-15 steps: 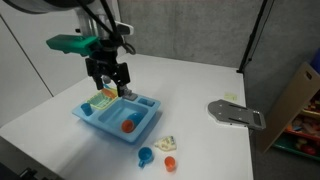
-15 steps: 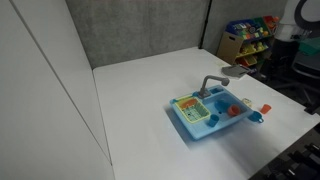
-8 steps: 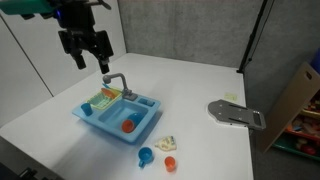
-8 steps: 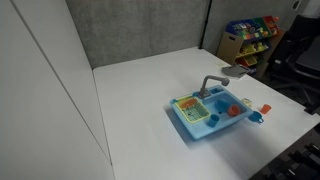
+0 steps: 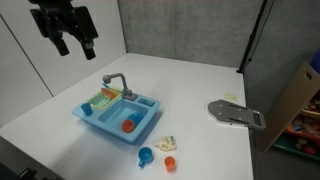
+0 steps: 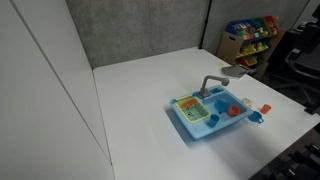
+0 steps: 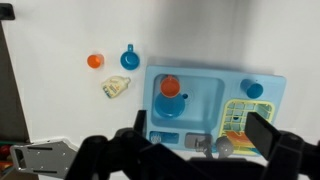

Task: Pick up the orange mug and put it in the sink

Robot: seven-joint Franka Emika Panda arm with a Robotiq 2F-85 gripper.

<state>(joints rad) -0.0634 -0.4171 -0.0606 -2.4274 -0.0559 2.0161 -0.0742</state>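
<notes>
well, the gripper [image 5: 75, 42] hangs high up, well apart from the blue sink [image 5: 88, 115], its fingers spread wide and holding nothing. the orange mug [image 5: 128, 126] sits in the sink's main basin. 1 blue mug [image 5: 146, 156] and 1 small orange piece [image 5: 170, 162] lie on the white table [image 5: 200, 85] just beside the sink.

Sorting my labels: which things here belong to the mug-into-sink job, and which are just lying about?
Job: orange mug, sink, hand.
Lying about: blue mug, small orange piece, yellowish packet, grey flat object.
</notes>
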